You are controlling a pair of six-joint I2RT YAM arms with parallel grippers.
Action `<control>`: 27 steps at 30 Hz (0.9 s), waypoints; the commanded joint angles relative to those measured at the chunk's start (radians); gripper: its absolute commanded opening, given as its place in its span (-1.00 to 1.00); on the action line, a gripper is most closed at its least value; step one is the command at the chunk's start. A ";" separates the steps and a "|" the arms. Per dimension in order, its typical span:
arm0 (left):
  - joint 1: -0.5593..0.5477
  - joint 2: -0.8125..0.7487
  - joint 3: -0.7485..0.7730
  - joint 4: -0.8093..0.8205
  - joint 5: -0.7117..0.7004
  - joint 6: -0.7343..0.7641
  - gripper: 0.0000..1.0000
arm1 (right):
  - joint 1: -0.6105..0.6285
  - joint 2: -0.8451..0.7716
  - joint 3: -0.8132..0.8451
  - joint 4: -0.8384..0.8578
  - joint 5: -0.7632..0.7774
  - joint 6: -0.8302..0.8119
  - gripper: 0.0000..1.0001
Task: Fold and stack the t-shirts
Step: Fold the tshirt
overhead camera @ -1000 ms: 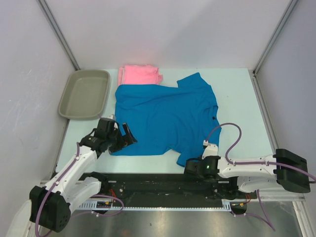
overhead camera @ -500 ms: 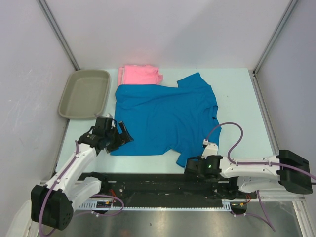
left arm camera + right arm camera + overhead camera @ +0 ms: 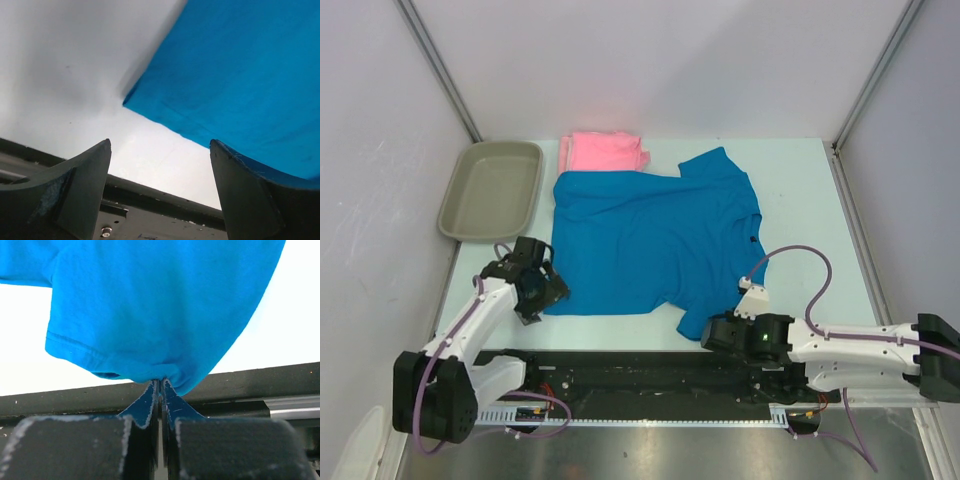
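The pale, flat table [image 3: 800, 200] carries everything. The bright blue short-sleeved cloth t-shirt [image 3: 650, 235] lies spread out flat across its middle, one sleeve pointing toward the far right and its near edge close to the black rail at the arms' bases. To the far left sits the grey-beige rectangular plastic tray [image 3: 490, 190], just apart from the blue t-shirt. The light pink cloth t-shirt [image 3: 605, 152] lies folded at the far edge of the table, beside the tray, with the blue t-shirt's far edge touching or slightly overlapping it.

The right gripper [image 3: 704, 334] is low at the near right part of the blue t-shirt; the right wrist view shows it [image 3: 161, 383] pressed together, pinching a bunched bit of the blue cloth [image 3: 160, 310] next to a sleeve hem. The left gripper [image 3: 540, 292] is at the t-shirt's near left corner; in the left wrist view it [image 3: 160, 145] is spread wide, the cloth corner [image 3: 235, 75] lying just ahead between the fingers.
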 commanded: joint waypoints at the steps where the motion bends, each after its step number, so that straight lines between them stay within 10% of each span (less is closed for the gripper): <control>1: 0.009 0.038 0.015 -0.056 -0.086 -0.084 0.70 | 0.008 -0.036 0.016 0.002 0.063 -0.014 -1.00; 22: 0.012 0.258 0.025 0.099 -0.199 -0.087 0.01 | 0.014 -0.201 0.002 -0.085 0.076 -0.030 -1.00; 27: 0.021 0.271 0.041 0.139 -0.210 -0.049 -0.99 | 0.014 -0.207 0.002 -0.096 0.072 -0.028 -1.00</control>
